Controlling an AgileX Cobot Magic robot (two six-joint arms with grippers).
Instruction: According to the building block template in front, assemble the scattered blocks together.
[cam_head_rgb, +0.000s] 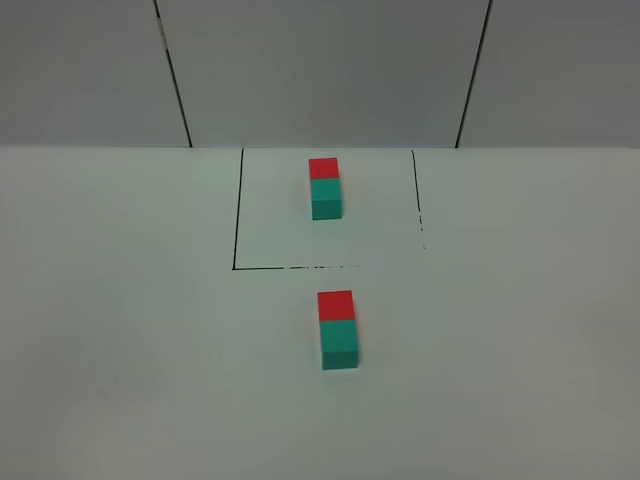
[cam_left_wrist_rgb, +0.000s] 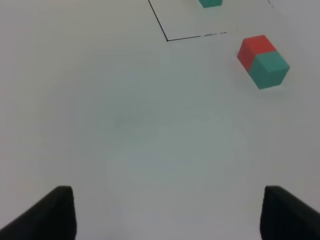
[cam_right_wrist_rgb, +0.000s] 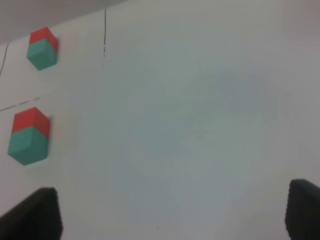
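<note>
The building block template (cam_head_rgb: 325, 187) is a red cube joined to a teal cube, standing inside a thin black outline (cam_head_rgb: 236, 230) at the back of the table. In front of the outline, the red block (cam_head_rgb: 335, 305) and the teal block (cam_head_rgb: 340, 345) touch, red behind teal. The pair also shows in the left wrist view as red block (cam_left_wrist_rgb: 255, 47) and teal block (cam_left_wrist_rgb: 270, 70), and in the right wrist view as a pair of blocks (cam_right_wrist_rgb: 29, 135). My left gripper (cam_left_wrist_rgb: 167, 212) and right gripper (cam_right_wrist_rgb: 175, 215) are open and hold nothing, each well away from the blocks. Neither arm appears in the exterior high view.
The table (cam_head_rgb: 120, 330) is a plain white surface. A grey panelled wall (cam_head_rgb: 320, 70) rises behind it. The template (cam_right_wrist_rgb: 42, 47) is visible at the far corner of the right wrist view.
</note>
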